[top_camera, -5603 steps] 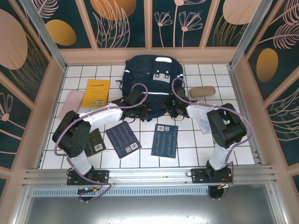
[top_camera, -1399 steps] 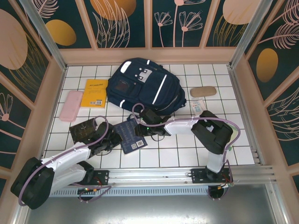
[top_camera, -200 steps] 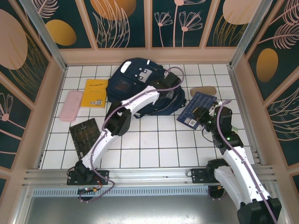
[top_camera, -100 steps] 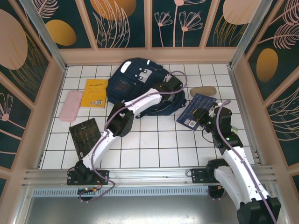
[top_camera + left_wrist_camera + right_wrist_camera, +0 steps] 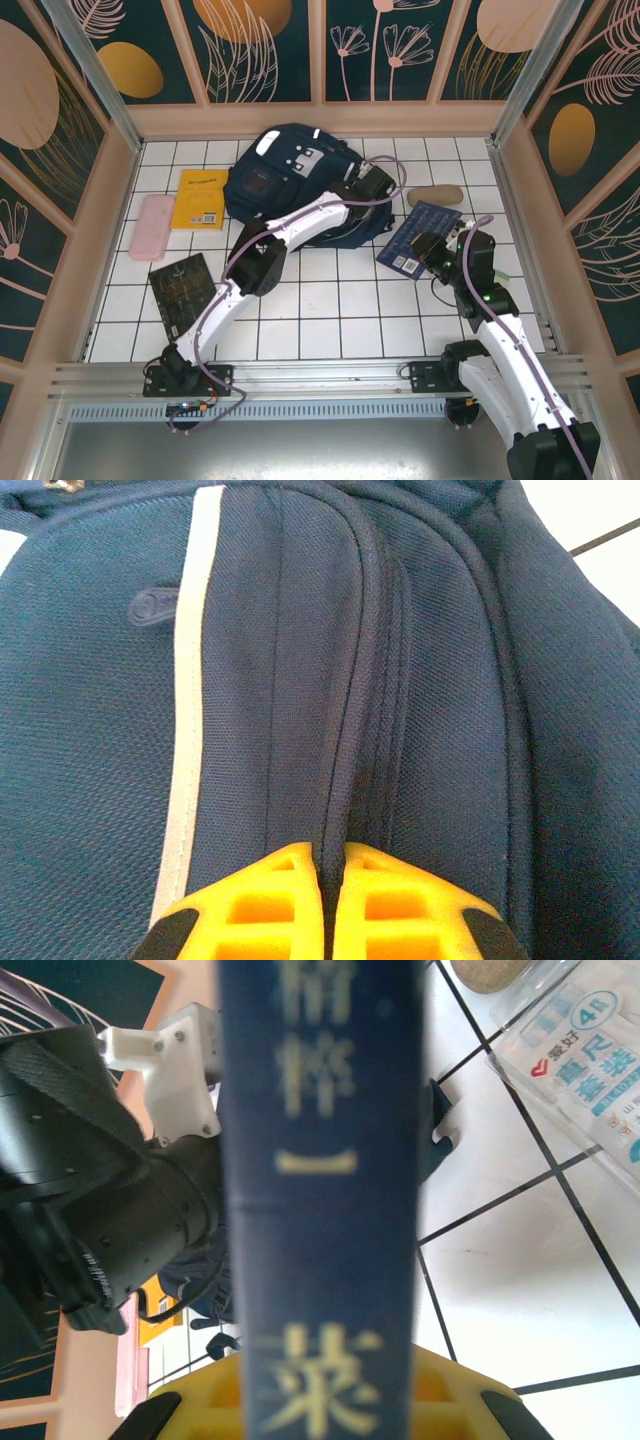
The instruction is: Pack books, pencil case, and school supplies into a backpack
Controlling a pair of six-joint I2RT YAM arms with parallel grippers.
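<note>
**Backpack at far edge, navy book gripped at right**

The backpack lies at the table's far middle, its inside hidden, and the near middle tiles are bare. The left gripper is clenched at its zipper seam. The right gripper grasps a navy book near the right edge.

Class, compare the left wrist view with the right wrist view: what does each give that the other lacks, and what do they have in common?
Left wrist view: the backpack close up, with its white stripe, and the shut left gripper set against a seam.
Right wrist view: the right gripper clamped on a navy book, with a clear printed packet and a tan pouch on the tiles beyond.
Both: a yellow gripper at the bottom edge and some of the white tiled table.
</note>
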